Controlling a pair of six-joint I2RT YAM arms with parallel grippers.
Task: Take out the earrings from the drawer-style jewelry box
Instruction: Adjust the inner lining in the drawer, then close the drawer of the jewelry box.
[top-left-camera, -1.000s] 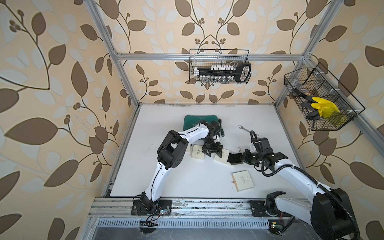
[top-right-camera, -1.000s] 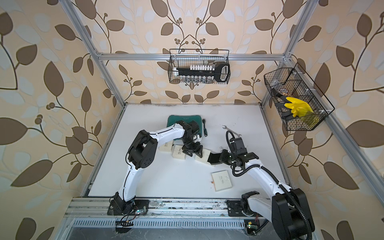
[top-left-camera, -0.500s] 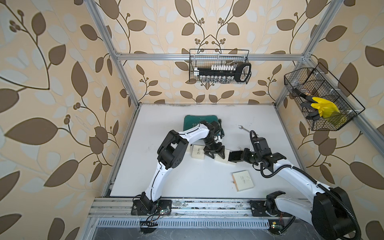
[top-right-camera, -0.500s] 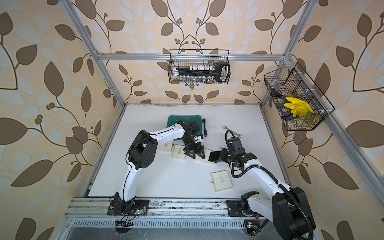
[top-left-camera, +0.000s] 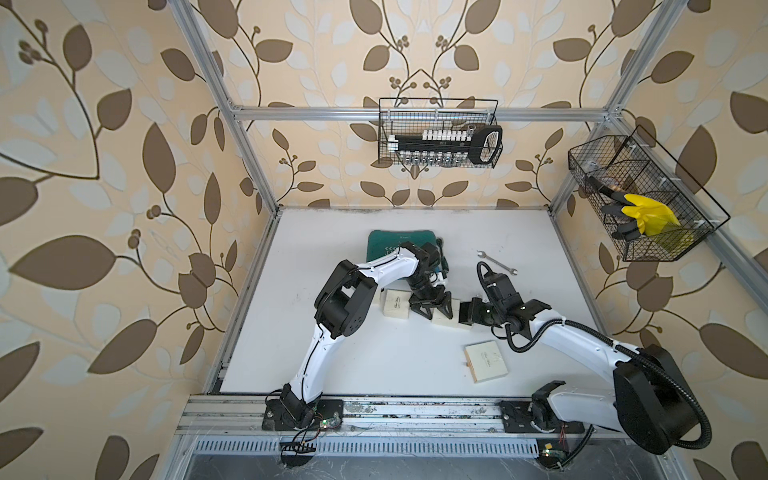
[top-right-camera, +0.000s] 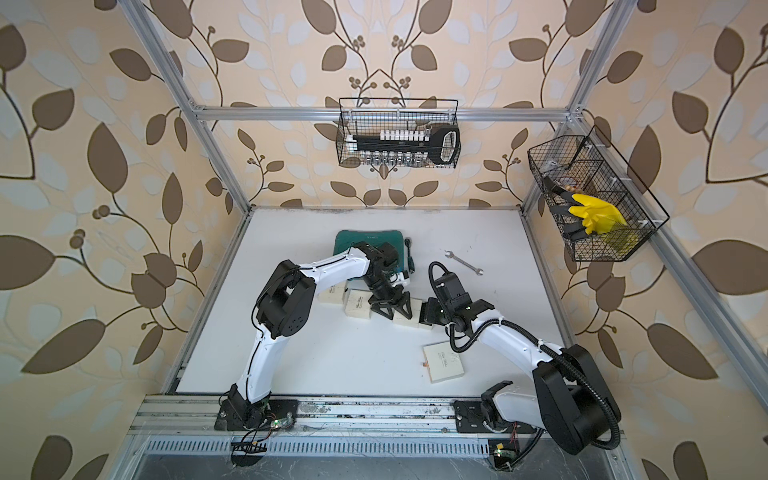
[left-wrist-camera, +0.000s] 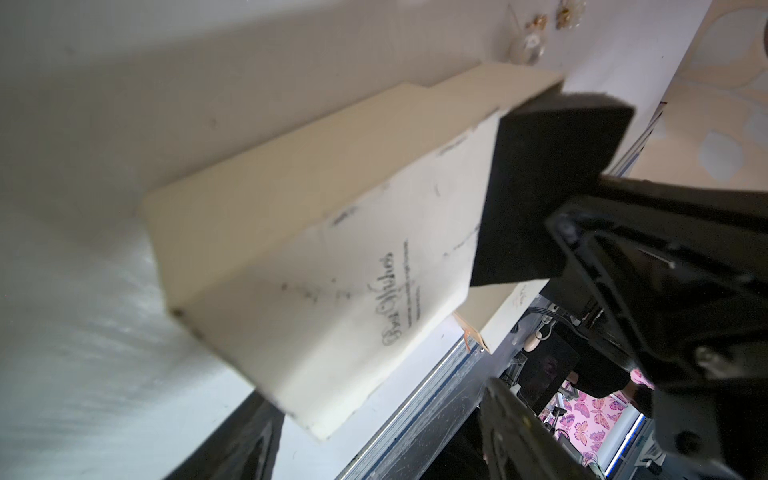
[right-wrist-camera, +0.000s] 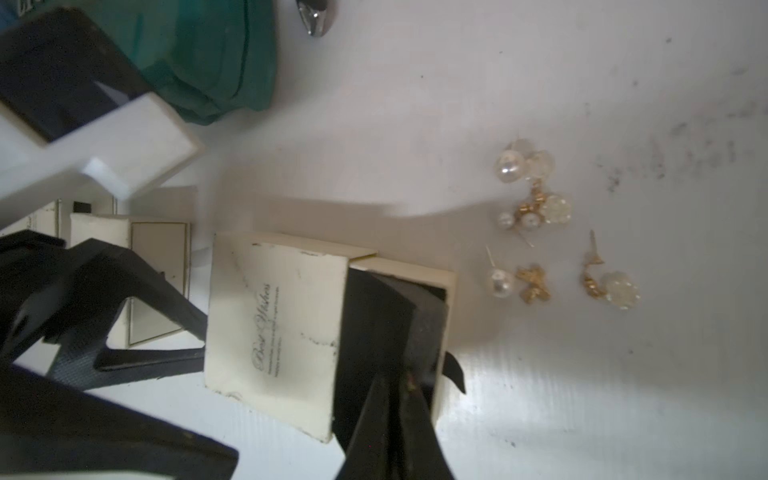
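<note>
The right fingers (right-wrist-camera: 370, 428) are pinching shut on the black foam insert (right-wrist-camera: 374, 307), tilted up out of the partly pulled-out drawer (right-wrist-camera: 415, 272) of the jewelry box (right-wrist-camera: 270, 316). The left fingers (right-wrist-camera: 174, 309) are standing apart around the box's other end, not clamping it. The earrings (right-wrist-camera: 530, 208) are lying loose on the counter (right-wrist-camera: 540, 395), just beside the drawer's open end

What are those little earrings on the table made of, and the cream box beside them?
The earrings look like gold-toned metal with glossy pearl-like beads: yellow glints, thin posts, round white highlights. The cream box seems matte cardboard: printed script, scuffed edges, flat folded walls.
</note>
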